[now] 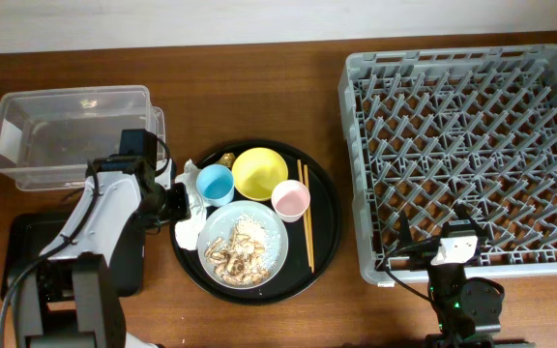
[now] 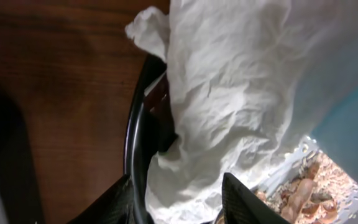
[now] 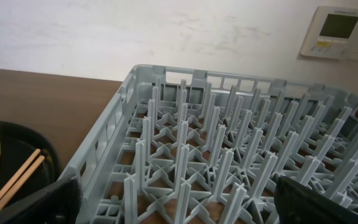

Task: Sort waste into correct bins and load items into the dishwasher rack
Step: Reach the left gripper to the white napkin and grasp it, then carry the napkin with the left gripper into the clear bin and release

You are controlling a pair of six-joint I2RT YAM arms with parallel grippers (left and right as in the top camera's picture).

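Note:
The crumpled white napkin (image 1: 190, 196) lies on the left rim of the round black tray (image 1: 322, 232) and fills the left wrist view (image 2: 229, 93). My left gripper (image 1: 175, 200) is open, its fingers (image 2: 179, 208) straddling the napkin's lower end and the tray rim. On the tray stand the yellow bowl (image 1: 259, 172), the light-blue cup (image 1: 215, 184), the pink cup (image 1: 290, 199) and the plate (image 1: 271, 224) with food scraps (image 1: 237, 247). A brown-gold wrapper (image 1: 227, 158) lies behind the blue cup. My right gripper (image 1: 453, 259) is open and empty at the front edge of the grey rack (image 1: 472, 145), which also shows in the right wrist view (image 3: 229, 149).
The clear tub (image 1: 71, 135) stands at the back left. The shallow black tray (image 1: 22, 253) lies in front of it, partly under my left arm. Wooden chopsticks (image 1: 306, 215) lie on the round tray's right side. The rack stands close to the round tray's right.

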